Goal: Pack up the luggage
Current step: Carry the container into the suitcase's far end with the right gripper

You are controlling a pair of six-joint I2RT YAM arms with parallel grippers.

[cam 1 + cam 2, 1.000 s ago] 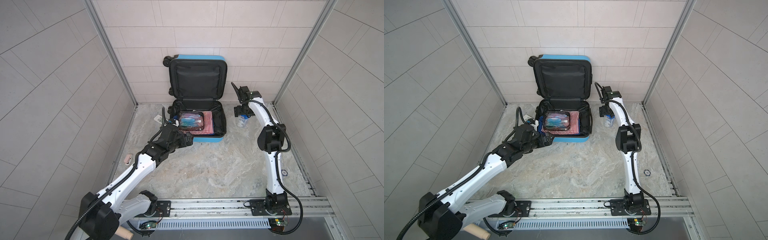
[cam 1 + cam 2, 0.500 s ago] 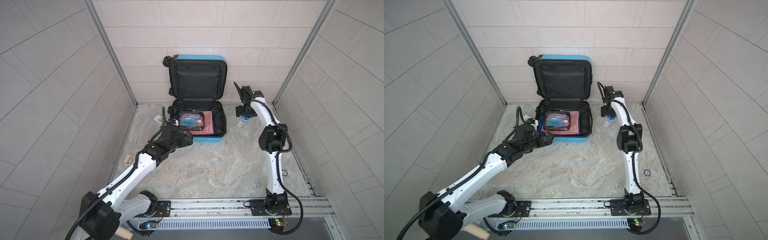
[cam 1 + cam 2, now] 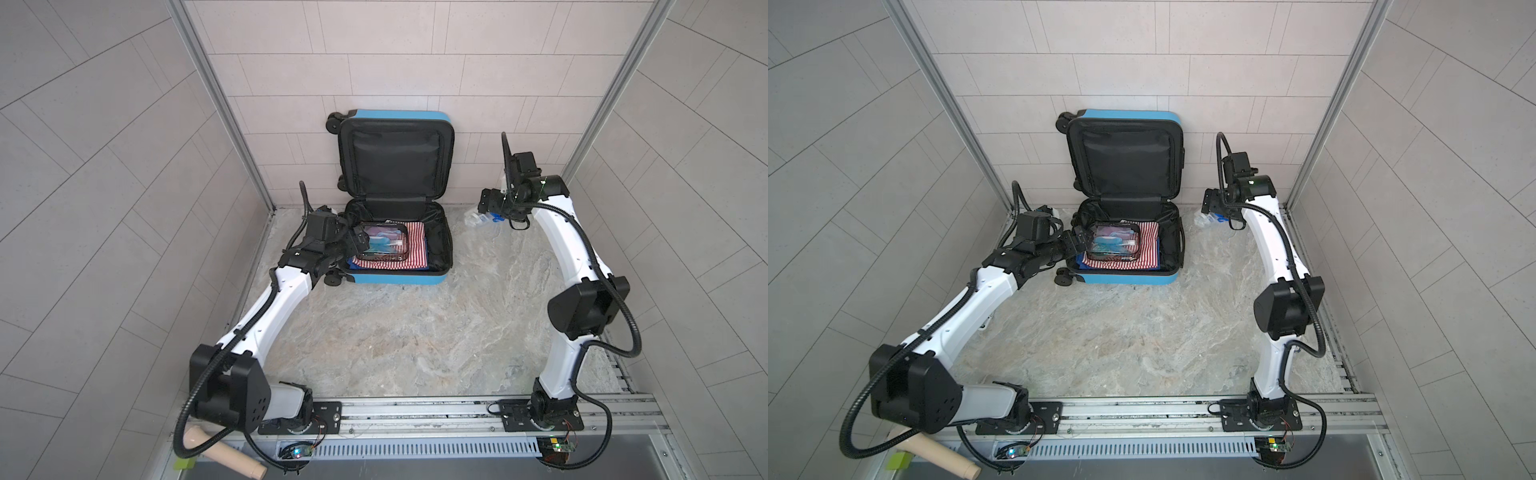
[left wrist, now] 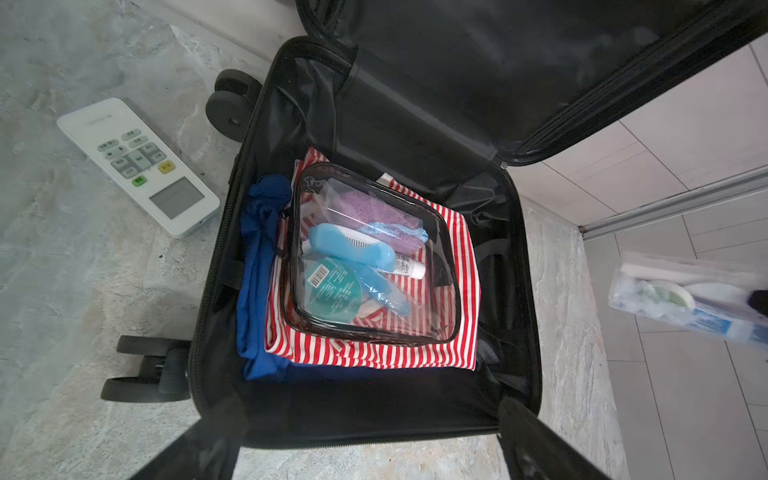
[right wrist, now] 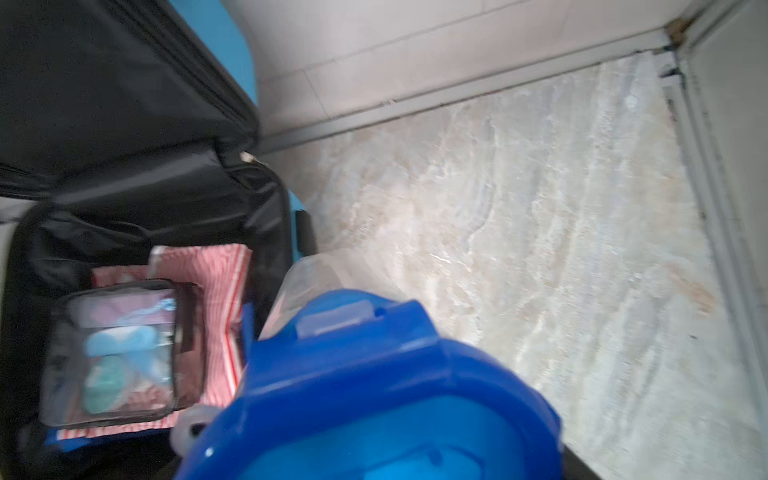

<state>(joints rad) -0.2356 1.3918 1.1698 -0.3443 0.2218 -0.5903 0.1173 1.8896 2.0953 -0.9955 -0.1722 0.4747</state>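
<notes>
Right hand [image 3: 487,207] at the clear blue-capped pack [image 3: 478,219], grip impossible to tell, luggage [image 3: 395,279] just off toward the left side, spread-open left hand [image 3: 359,243] way nearer.

Bright-blue luggage [image 3: 395,279] with black lining [image 3: 395,162], red-and-white striped cloth [image 4: 374,353], white remote [image 4: 137,166], black-trimmed clear pouch [image 4: 365,257]

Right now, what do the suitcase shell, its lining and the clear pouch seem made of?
Luggage shell: smooth bright blue, probably hard plastic. Lining: matte black fabric, creased and slack. Pouch: glossy clear film, likely vinyl, contents showing through, black fabric-like trim.
</notes>
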